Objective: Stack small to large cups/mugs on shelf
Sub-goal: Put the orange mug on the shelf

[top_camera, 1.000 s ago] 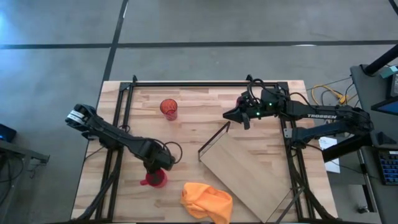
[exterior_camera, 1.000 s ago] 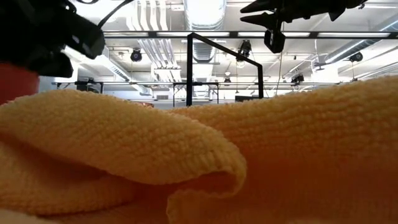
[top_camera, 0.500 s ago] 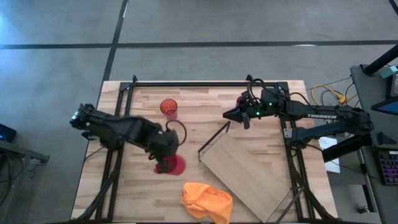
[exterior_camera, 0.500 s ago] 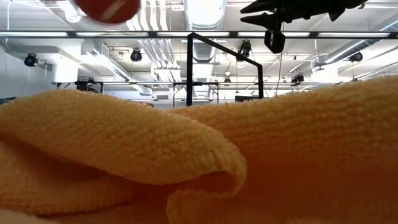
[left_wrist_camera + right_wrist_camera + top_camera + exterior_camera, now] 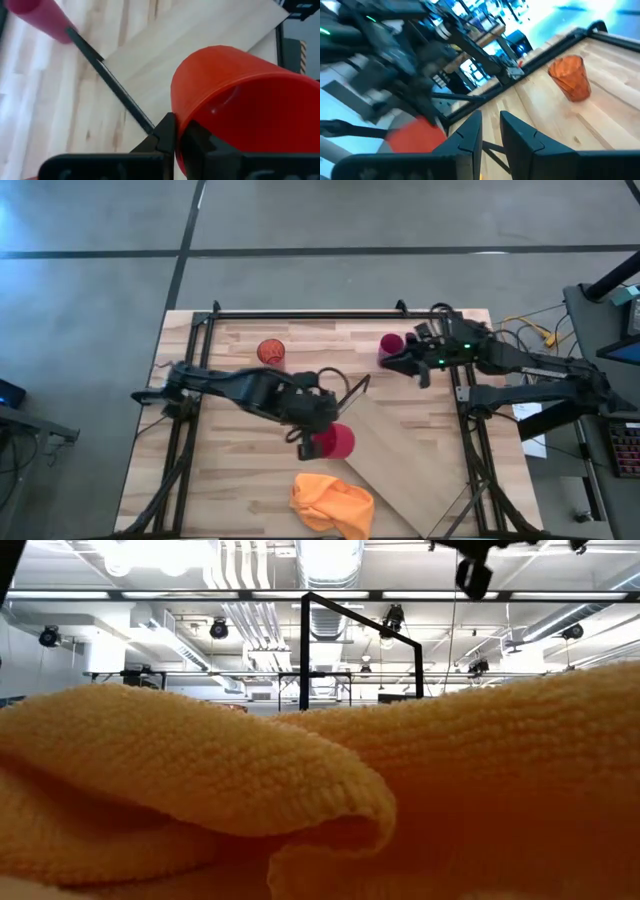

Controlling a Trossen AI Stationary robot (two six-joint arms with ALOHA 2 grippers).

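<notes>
Now left jaws [image 5: 318, 435] around red mug [image 5: 335, 441]

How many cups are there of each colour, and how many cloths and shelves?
Red mug: 1
Orange tumbler: 1
Pink cup: 1
Yellow-orange cloth: 1
Plywood shelf: 1
Total: 5 things

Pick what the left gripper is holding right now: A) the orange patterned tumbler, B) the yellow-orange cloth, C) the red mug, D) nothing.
C: the left gripper is clamped on the red mug at the shelf edge, with its fingers pinching the rim in the left wrist view.
</notes>
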